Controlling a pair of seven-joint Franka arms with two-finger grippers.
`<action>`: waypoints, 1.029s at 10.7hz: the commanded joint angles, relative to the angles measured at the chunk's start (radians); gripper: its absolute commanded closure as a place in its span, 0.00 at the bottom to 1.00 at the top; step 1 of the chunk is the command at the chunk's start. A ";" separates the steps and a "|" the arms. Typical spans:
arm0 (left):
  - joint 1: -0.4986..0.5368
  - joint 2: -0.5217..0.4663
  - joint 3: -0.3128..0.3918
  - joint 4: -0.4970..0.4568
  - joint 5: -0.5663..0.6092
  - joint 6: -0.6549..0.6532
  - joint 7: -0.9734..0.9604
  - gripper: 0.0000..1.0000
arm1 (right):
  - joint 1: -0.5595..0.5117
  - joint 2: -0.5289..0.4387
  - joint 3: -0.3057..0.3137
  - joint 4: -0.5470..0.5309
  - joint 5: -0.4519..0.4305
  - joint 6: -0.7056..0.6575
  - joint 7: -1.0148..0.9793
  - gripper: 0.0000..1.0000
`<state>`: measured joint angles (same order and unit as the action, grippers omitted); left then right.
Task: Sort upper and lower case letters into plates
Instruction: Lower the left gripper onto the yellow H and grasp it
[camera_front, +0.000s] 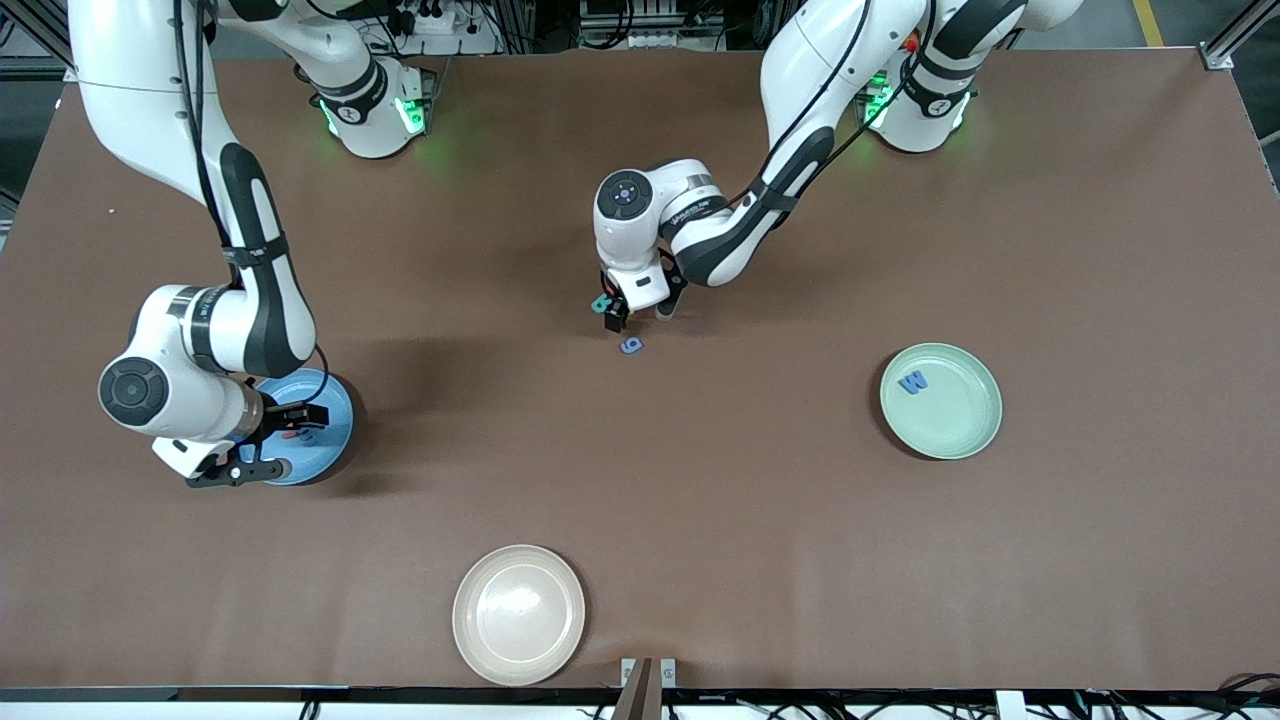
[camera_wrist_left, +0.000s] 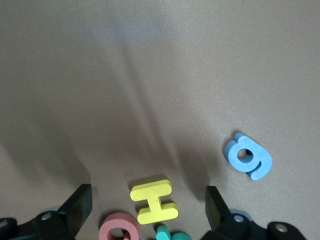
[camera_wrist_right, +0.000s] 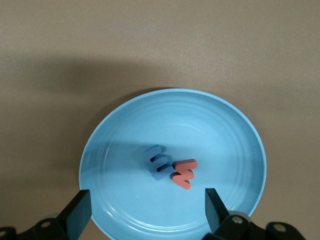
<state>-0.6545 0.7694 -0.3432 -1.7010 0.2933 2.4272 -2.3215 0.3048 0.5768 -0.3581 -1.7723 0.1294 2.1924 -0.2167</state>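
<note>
Blue plate (camera_wrist_right: 125, 130) holds two letters under the right gripper (camera_wrist_right: 147, 210), jaws wide, empty. The left gripper (camera_wrist_left: 147, 210), also wide and empty, hangs over a yellow H (camera_wrist_left: 154, 201), perhaps just above it.

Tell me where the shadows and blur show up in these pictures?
Front view: both arms cast soft dark shadows on the brown table. Left wrist view: streaky shadows cross the table, and the yellow H is sharp. Right wrist view: a dim band lies above the blue plate, with the tool's fingers sharp.

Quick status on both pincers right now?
Left pincer: open, empty, over the yellow H.
Right pincer: open, empty, over the blue plate.
</note>
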 joint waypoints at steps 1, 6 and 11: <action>-0.016 0.008 0.012 0.009 0.033 0.013 -0.038 0.01 | -0.003 -0.002 0.004 -0.001 -0.007 0.006 -0.009 0.00; -0.016 0.010 0.013 0.009 0.033 0.027 -0.038 0.12 | -0.003 -0.002 0.004 -0.001 -0.007 0.006 -0.010 0.00; -0.022 0.014 0.013 0.009 0.058 0.036 -0.038 0.41 | -0.003 -0.002 0.004 -0.004 -0.007 0.004 -0.010 0.00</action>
<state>-0.6606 0.7734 -0.3415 -1.6978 0.3063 2.4518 -2.3215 0.3051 0.5779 -0.3578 -1.7723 0.1294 2.1924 -0.2183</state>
